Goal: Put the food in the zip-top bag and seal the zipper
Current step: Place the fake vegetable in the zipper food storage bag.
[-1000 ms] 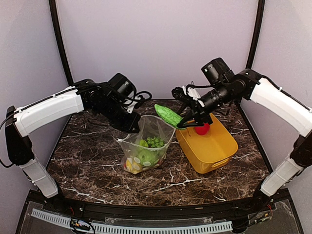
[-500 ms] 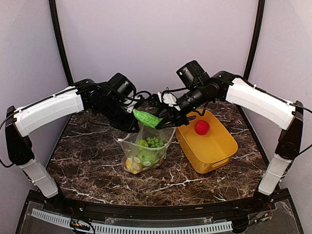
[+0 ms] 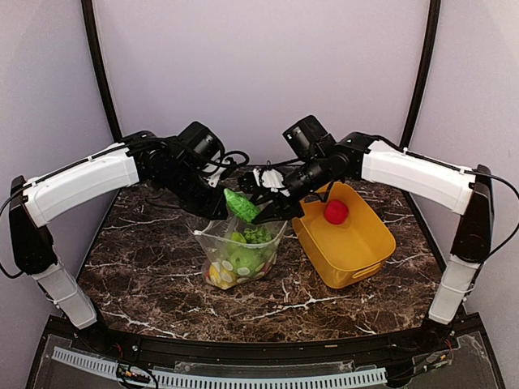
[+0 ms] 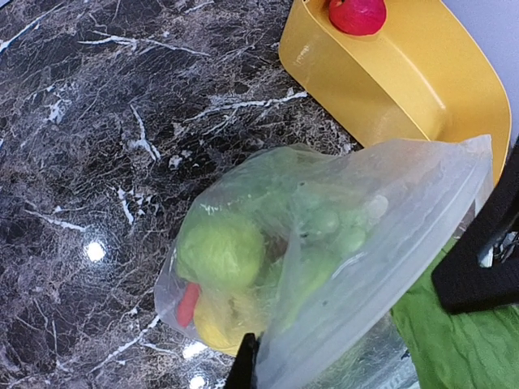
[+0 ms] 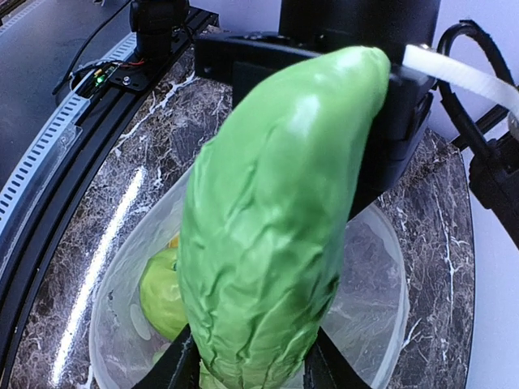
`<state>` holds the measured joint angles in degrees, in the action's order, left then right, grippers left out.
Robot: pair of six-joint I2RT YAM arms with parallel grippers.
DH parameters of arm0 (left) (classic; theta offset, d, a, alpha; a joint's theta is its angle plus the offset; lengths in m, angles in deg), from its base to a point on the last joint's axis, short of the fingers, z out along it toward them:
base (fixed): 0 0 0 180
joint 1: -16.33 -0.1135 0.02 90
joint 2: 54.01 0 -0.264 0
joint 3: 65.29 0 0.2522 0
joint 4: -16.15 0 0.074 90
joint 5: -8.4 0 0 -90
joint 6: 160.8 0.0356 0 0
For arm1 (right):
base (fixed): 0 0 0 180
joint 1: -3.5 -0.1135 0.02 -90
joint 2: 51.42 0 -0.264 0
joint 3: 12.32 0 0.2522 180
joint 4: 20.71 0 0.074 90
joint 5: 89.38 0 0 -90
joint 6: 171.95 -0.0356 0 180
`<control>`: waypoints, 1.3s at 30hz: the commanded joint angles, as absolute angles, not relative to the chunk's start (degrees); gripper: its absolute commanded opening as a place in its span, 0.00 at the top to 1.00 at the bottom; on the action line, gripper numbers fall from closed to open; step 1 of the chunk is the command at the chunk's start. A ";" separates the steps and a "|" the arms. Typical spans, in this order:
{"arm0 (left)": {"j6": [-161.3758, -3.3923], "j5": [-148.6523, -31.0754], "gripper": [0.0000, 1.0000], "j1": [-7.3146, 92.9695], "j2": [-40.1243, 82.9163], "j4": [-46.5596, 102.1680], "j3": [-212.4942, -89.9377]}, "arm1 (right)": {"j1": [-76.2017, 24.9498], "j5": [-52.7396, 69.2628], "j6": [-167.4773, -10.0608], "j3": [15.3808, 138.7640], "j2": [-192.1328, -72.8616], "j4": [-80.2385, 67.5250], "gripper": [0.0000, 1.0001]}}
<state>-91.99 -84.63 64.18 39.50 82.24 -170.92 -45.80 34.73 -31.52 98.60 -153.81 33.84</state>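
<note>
Top external: mid-loading. Pinched cucumber (image 3: 238,203) in right gripper (image 3: 253,212), centre frame, over open bag (image 3: 243,255). Apparently clamped bag rim with left gripper (image 3: 217,212), pressed together. Called next for lowering, then release.

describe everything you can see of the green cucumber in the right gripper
The cucumber is a bright green toy, glossy like plastic, with wrinkled, veined skin, rounded ends and a slight curve. The right gripper clamps it from both sides between its black fingers. It hangs tilted, with its lower end pointing into the open mouth of the zip-top bag, above the food inside. Whether it touches the bag's rim cannot be told.
</note>
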 commanded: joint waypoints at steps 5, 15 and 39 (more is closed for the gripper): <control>-91.81 -84.75 0.99 64.58 36.50 82.16 -170.40 | -46.28 31.49 -33.25 93.65 -152.40 32.72 0.55; -92.12 -83.87 0.99 64.54 35.01 81.04 -168.70 | -46.25 30.03 -38.58 92.14 -147.86 34.05 0.43; -91.80 -79.40 0.96 64.62 37.90 83.91 -175.71 | -54.75 29.34 -37.13 93.39 -146.33 40.56 0.37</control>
